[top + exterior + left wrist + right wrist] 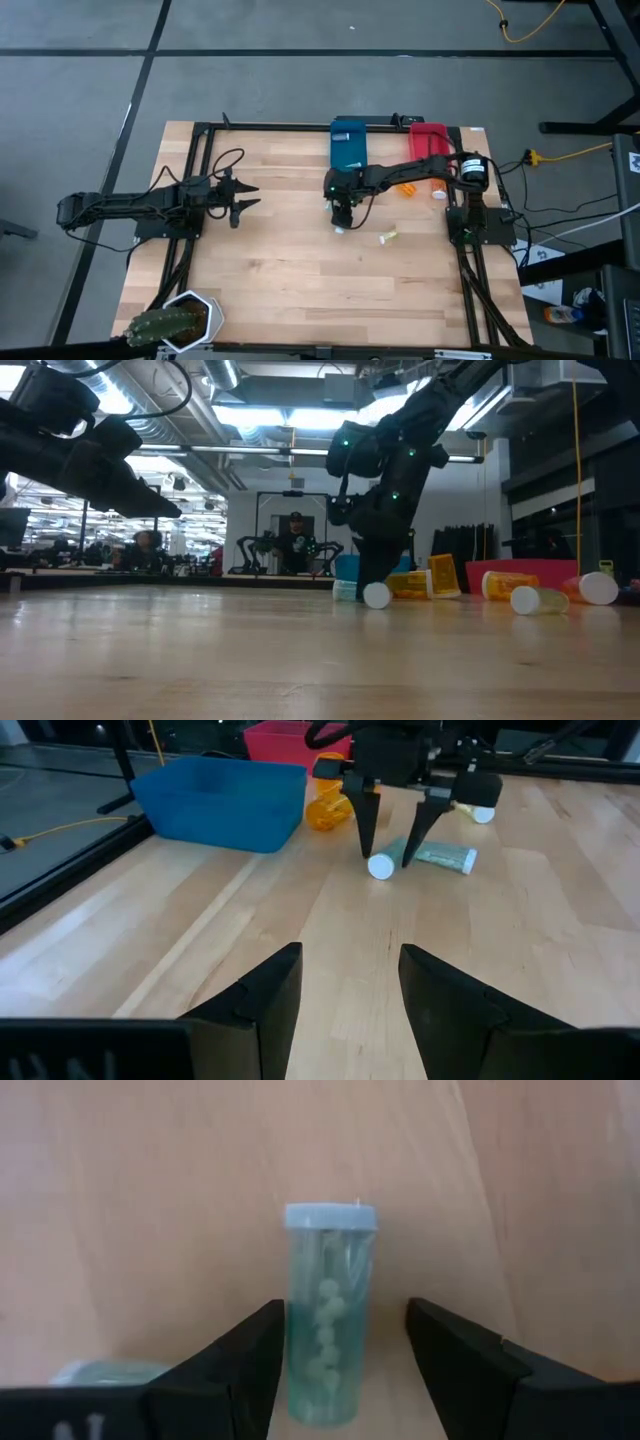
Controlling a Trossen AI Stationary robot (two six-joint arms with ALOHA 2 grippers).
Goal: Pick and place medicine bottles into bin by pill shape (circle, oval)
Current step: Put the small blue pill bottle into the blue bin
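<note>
- The right gripper (392,848) is pointing straight down at the wooden table (300,270), its dark fingers (240,1355) spread apart on either side of a teal bottle (327,1315), not yet pinching it.
- The teal bottle is lying on its side on the table between those fingers, its pale cap (380,867) facing away from the wrist, with small round pills showing through its wall.
- A second teal bottle (440,856) is lying on the table just beside the right gripper.
- A pale yellowish bottle (388,236) is lying apart on the bare wood, nearer the table's right edge.
- Orange bottles (415,584) are lying near the bins, behind the gripper in the low view.
- The blue bin (348,143) is sitting at the table's far edge, with the red bin (427,136) just beside it.
- The left gripper (245,197) is hovering over the left half of the table, well apart from the bottles, its fingers (262,1000) parted and holding nothing.
- A potted cactus (165,324) is sitting at the near left corner.
</note>
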